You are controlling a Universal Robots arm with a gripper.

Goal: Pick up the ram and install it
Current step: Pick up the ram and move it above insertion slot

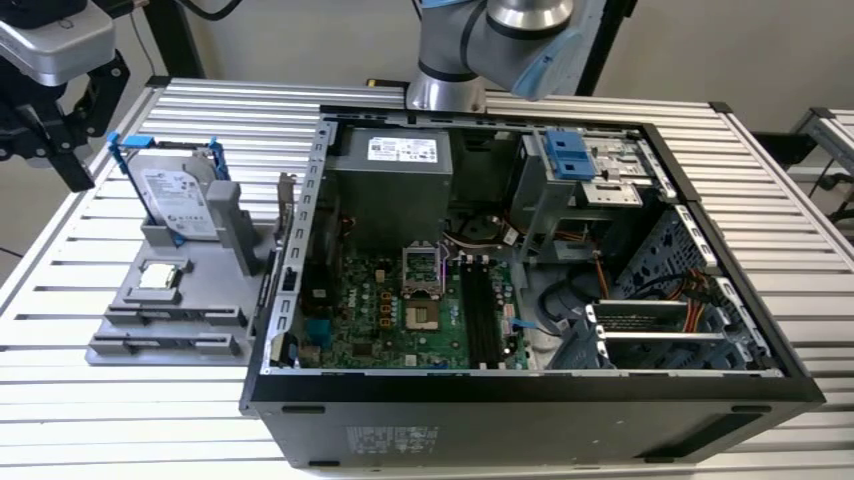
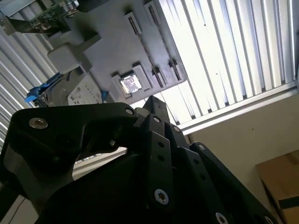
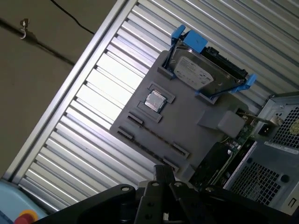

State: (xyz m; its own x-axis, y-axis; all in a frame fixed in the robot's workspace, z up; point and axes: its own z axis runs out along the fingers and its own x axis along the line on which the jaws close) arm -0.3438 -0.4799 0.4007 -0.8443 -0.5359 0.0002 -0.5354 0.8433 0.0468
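In the exterior view we are seeing the claw [image 1: 54, 148] hanging at the exterior view's left edge, and we are not managing to tell whether it is open or closed. The ram [image 1: 284, 205] is standing on edge at the near side of the grey fixture [image 1: 160, 345], to the exterior view's right of the claw, in front of the processor chip, its length seemingly running toward the case wall. In the second wrist view we are looking over the claw [image 2: 149, 109] at the processor chip [image 2: 131, 84], with the ram [image 2: 46, 16] standing beside it and showing only thin edges. In the first wrist view we are getting the whole fixture, and what we are taking for the ram [image 3: 219, 158] is appearing as two thin strips in the slotted holders on the fixture
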